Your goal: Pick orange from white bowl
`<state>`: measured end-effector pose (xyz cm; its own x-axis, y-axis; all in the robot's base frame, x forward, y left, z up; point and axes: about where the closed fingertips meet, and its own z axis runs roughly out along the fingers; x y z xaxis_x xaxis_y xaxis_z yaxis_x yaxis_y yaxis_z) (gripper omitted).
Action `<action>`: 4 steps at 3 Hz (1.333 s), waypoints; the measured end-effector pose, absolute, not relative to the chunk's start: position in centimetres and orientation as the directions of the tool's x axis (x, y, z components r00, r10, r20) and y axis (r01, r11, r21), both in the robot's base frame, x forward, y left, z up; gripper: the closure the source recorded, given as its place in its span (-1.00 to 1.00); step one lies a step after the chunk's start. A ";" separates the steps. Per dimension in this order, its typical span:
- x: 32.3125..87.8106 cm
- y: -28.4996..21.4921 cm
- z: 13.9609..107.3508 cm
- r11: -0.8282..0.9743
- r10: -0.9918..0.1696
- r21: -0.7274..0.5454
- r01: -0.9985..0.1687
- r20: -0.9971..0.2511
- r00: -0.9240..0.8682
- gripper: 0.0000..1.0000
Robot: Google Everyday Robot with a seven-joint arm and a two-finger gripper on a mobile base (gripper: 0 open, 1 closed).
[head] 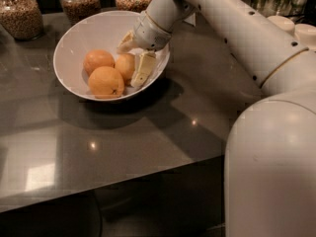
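Note:
The white bowl [74,33] stands on the grey counter and holds three oranges. The paler, yellower orange [124,64] lies at the bowl's right side, next to a deeper-orange one [97,60] and the largest one with a dark stem dot [105,81]. My gripper [130,62] reaches down into the bowl from the upper right. It is open, with one finger [126,42] behind the pale orange and the other finger [142,69] at its right side. I cannot tell whether they touch it.
Three glass jars of grain or nuts [19,13] stand along the back of the counter behind the bowl. Small white dishes and metal items [291,14] are at the far right. My white arm [247,38] crosses the right side, with its bulky base [271,167] in the foreground.

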<state>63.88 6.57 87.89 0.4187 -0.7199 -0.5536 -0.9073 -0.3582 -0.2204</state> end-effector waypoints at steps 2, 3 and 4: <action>65.3 6.7 85.8 -0.375 -0.743 -0.261 -0.890 -0.490 0.456 -0.46; 66.1 6.7 85.0 -0.358 -0.755 -0.279 -0.891 -0.475 0.452 -0.10; 66.7 6.8 85.2 -0.346 -0.754 -0.306 -0.887 -0.471 0.457 0.39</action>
<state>66.65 6.78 85.17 0.4568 -0.7544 -0.4715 -0.8870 -0.3456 -0.3062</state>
